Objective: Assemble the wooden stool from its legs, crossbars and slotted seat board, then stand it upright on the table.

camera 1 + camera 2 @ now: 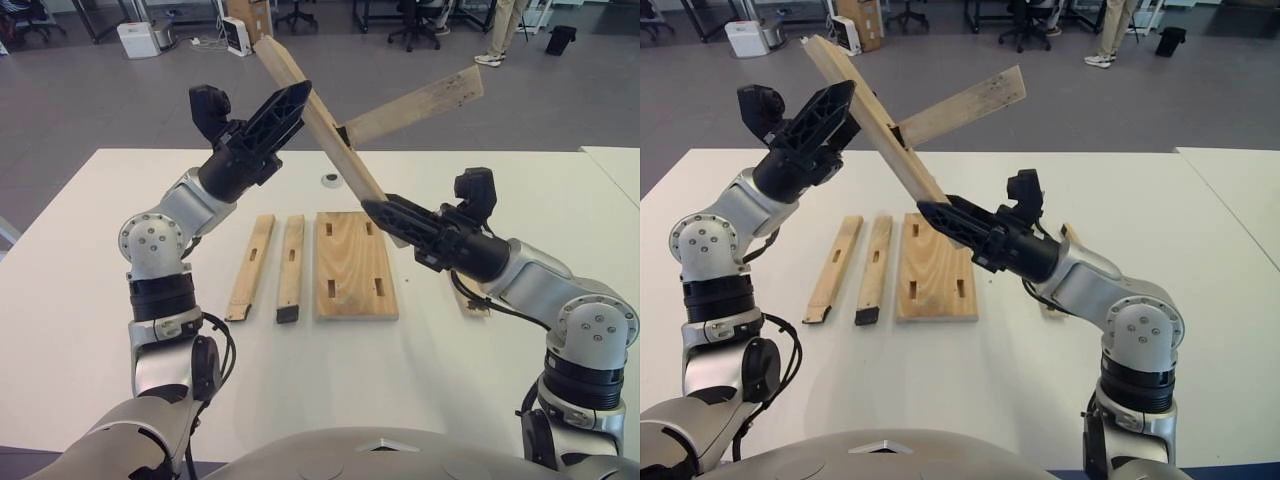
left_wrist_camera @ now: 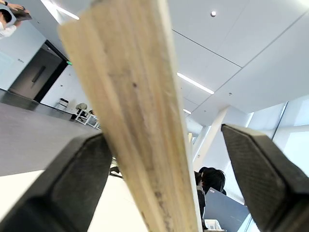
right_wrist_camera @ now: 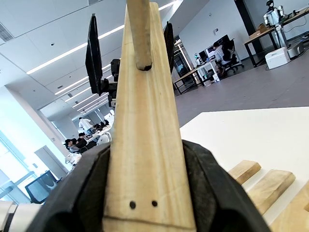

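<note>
Clamped low in the right gripper (image 1: 375, 208) and sitting closest to that wrist's lens, one long leg (image 1: 355, 175) is being held in the air on a slant, its free end pointing toward 11 o'clock above the table (image 1: 90, 300). That gripper's jaws are pressing on both faces of the leg's lower end. One crossbar (image 1: 415, 103) is sitting in a slot at about mid-length of the leg and projecting toward 2 o'clock; how deeply it is seated cannot be told. The left gripper (image 1: 295, 97) is straddling the leg's upper part with its jaws apart: one pad appears to be touching the wood, the other is standing clear of it. Judged status: only a single leg-to-crossbar joint is being formed, and most of the work is outstanding. The seat board (image 1: 355, 262) is lying flat on the table below the held parts, its four slots unfilled. At its 9 o'clock a nearer slotted piece (image 1: 290, 267) and an outer slotted piece (image 1: 250, 265) are lying loose, side by side. At its 3 o'clock a further wooden piece (image 1: 470, 300) is lying partly hidden under the right arm. Fitting these parts, seating the legs in the board and standing the stool upright are all awaiting action.
</note>
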You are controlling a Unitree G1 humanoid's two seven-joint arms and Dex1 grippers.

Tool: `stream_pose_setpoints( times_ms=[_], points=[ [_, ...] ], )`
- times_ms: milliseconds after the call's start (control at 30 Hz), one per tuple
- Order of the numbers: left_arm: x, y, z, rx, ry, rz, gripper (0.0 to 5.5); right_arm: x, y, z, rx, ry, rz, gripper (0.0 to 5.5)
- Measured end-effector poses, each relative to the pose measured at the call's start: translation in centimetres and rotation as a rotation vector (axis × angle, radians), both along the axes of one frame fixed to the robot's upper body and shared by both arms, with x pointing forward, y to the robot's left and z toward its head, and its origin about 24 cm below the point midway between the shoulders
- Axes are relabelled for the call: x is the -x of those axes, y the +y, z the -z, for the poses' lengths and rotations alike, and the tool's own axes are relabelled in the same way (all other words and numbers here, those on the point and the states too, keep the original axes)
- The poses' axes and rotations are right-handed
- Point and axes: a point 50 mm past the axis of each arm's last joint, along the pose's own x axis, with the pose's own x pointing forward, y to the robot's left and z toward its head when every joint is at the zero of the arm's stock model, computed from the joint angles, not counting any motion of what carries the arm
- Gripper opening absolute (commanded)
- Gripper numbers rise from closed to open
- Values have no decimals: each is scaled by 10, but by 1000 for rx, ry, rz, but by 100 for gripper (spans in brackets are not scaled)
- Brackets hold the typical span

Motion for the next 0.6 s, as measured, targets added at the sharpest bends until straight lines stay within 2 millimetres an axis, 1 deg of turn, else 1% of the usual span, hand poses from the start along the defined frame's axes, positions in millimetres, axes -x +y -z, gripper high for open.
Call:
stream_pose_setpoints(
  times_ms=[67, 200, 267, 533, 567, 600],
  points=[
    [2, -1, 0, 10, 4, 31, 313, 2, 0, 0, -4, 5, -20, 207],
    [3, 1, 0, -6, 7, 41, 237, 5, -1, -2, -30, 14, -44, 207],
    [3, 1, -1, -5, 5, 49, 215, 5, -2, -1, -30, 20, -43, 207],
    [4, 1, 0, -9, 10, 65, 210, 6, -3, 2, -38, 29, -46, 207],
    [4, 1, 0, -9, 11, 64, 210, 6, -3, 2, -37, 30, -42, 245],
    [3, 1, 1, -8, 15, 61, 209, 5, -2, 3, -37, 32, -34, 257]
  ],
)
